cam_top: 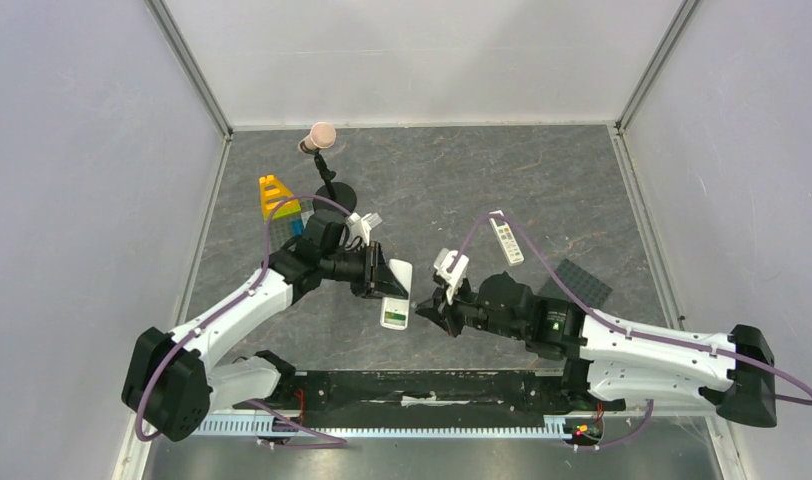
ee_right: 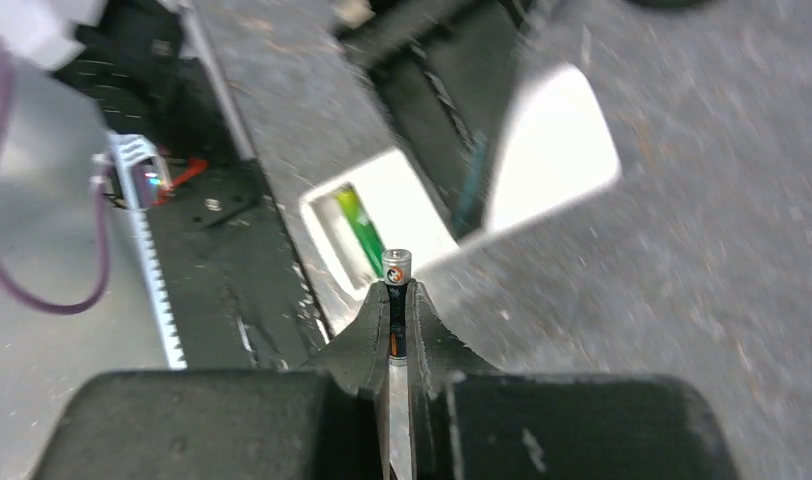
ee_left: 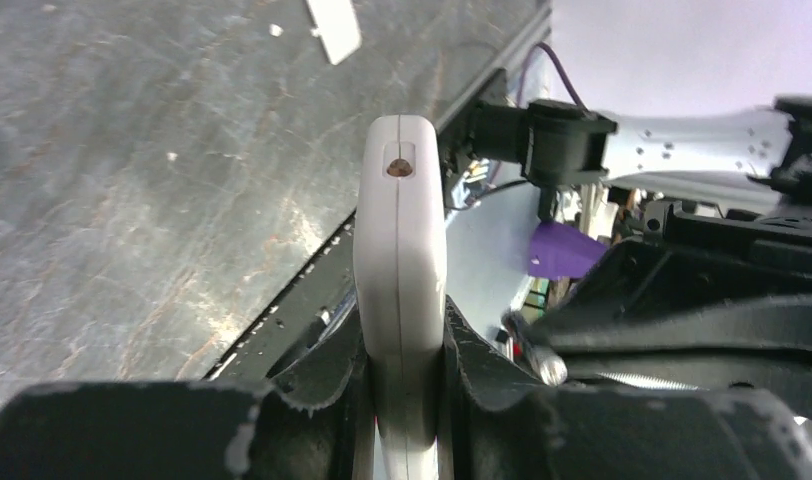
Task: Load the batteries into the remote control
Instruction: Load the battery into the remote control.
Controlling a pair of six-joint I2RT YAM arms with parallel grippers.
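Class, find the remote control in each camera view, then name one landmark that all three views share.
Top external: remote control at centre, clamped in the left hand.
Left wrist: remote control edge-on at centre, rising from between the fingers.
Right wrist: remote control upper centre, blurred, beyond the battery gripped by the right hand.
Shared landmark: the grey table, which fills the left of the left wrist view and the right of the right wrist view.

Soft, even light fills the overhead view, bright on the pale walls (cam_top: 82, 150), with only faint shadows on the grey tabletop (cam_top: 542, 190). The right wrist view is smeared with blur beyond the sharp battery (ee_right: 397, 268). The left wrist view shows the remote control (ee_left: 400, 260) crisp, with washed-out brightness at upper right.
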